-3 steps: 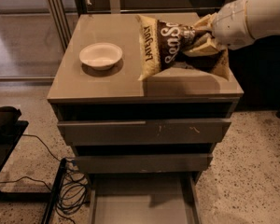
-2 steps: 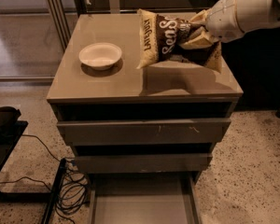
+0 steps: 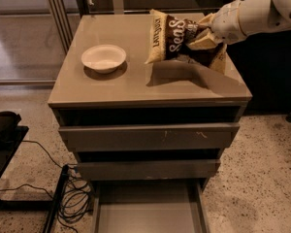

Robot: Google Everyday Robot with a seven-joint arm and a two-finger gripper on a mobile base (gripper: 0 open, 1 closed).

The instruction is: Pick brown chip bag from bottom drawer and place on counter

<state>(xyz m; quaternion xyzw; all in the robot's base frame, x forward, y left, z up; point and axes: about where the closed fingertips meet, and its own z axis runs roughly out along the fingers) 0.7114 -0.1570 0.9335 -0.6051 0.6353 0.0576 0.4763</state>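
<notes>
Your gripper [image 3: 207, 32] was clamped on the right end of the brown chip bag [image 3: 174, 35], holding it tilted just above the counter [image 3: 136, 84], right of the white bowl [image 3: 104, 58]. You were at the placing step; next you needed to lower and release.

A glossy taupe counter [image 3: 136, 84] tops a three-drawer cabinet standing on a speckled floor [image 3: 254, 178]. A white bowl [image 3: 104, 58] sits upright on the counter's left half. Over the right rear part, the robot's jaws, reaching in from the right, grip a brown chip bag [image 3: 177, 35] above the surface, its shadow falling on the counter. The bottom drawer [image 3: 150, 212] stands pulled out; black cables [image 3: 75, 198] lie on the floor at left.
</notes>
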